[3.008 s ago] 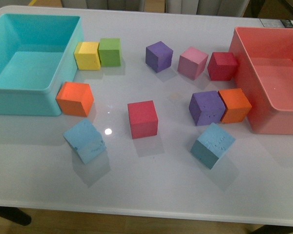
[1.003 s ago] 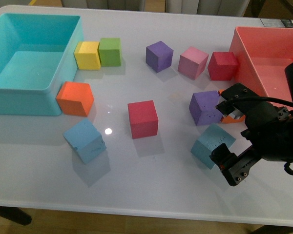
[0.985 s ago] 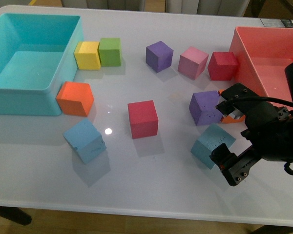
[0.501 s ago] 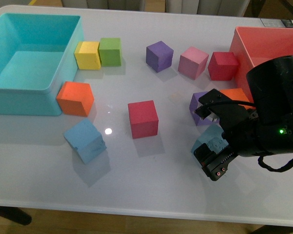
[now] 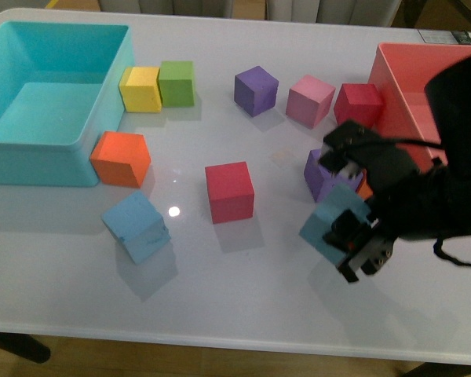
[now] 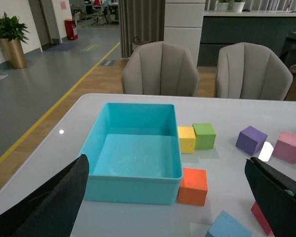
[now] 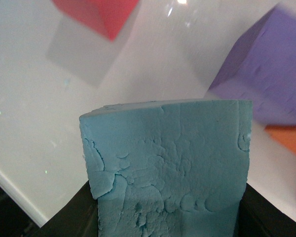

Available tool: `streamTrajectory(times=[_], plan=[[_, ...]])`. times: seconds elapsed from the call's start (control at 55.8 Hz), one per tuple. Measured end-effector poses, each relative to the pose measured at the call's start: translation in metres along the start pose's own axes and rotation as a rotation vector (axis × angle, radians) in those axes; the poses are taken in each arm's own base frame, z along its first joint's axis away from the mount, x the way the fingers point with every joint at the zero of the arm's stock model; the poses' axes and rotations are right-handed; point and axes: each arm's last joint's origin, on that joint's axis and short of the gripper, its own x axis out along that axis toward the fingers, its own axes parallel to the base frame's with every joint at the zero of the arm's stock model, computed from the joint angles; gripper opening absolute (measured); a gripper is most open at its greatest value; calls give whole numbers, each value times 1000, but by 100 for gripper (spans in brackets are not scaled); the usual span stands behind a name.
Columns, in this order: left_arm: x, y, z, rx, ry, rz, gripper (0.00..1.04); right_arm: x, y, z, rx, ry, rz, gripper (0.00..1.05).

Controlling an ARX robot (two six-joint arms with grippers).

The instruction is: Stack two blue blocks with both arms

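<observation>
Right fingers [image 5: 359, 253] are clamped on a blue block [image 5: 323, 228] at lower right of the front view, apparently just clear of the tabletop [image 5: 243, 298] for carrying. The other blue block [image 5: 137, 226] sits lower left, likely the base. Left fingers [image 6: 49, 207] stand apart, empty.

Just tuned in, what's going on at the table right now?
The right gripper is shut on one blue block near the purple cube, seemingly holding it just off the table. The other blue block lies alone near the orange cube by the turquoise bin. The left gripper is open, empty. Nothing is stacked yet.
</observation>
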Motion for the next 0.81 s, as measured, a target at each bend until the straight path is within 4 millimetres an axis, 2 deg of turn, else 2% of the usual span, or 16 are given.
streamTrajectory(times=[0.107,0.215,0.269,0.34,0.573,0.806], plan=[[0,0,0,0,0,0,96,-5,-10,31,17,-73,-32,48],[0,0,0,0,0,0,96,-1,-17,58,25,-104,-66,48],[0,0,0,0,0,0,96,8,-20,76,26,-112,-81,48],[0,0,0,0,0,0,96,30,-21,100,30,-103,-93,48],[0,0,0,0,0,0,96,87,-16,132,19,-39,-109,47],[0,0,0,0,0,0,96,126,-9,152,22,-18,-97,47]])
